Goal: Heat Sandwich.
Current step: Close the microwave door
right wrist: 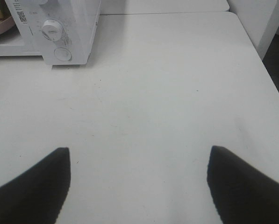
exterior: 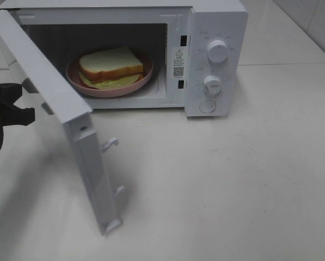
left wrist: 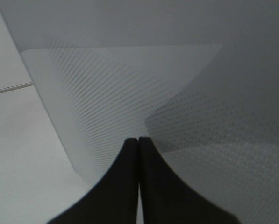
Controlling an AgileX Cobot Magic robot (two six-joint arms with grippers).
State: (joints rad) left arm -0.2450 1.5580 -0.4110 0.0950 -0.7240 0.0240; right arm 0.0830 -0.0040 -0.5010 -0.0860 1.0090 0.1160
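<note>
The sandwich [exterior: 111,62], white bread with pale green lettuce under it, lies on a round pink plate [exterior: 78,81] inside the open white microwave [exterior: 216,22]. The microwave door [exterior: 53,92] swings far out toward the front left. My left gripper [exterior: 26,111] sits at the far left, just behind the door's outer face. The left wrist view shows that gripper [left wrist: 138,140] shut, tips right at the door's dotted window [left wrist: 130,93], nothing held. My right gripper [right wrist: 139,149] hovers open over bare table [right wrist: 153,93], well to the right of the microwave [right wrist: 60,28].
Two knobs [exterior: 217,50] [exterior: 212,84] and a round button [exterior: 207,106] are on the microwave's right panel. Two latch hooks [exterior: 111,143] stick out from the door's free edge. The white table [exterior: 233,179] stretches right and forward; its right edge [right wrist: 265,70] shows in the right wrist view.
</note>
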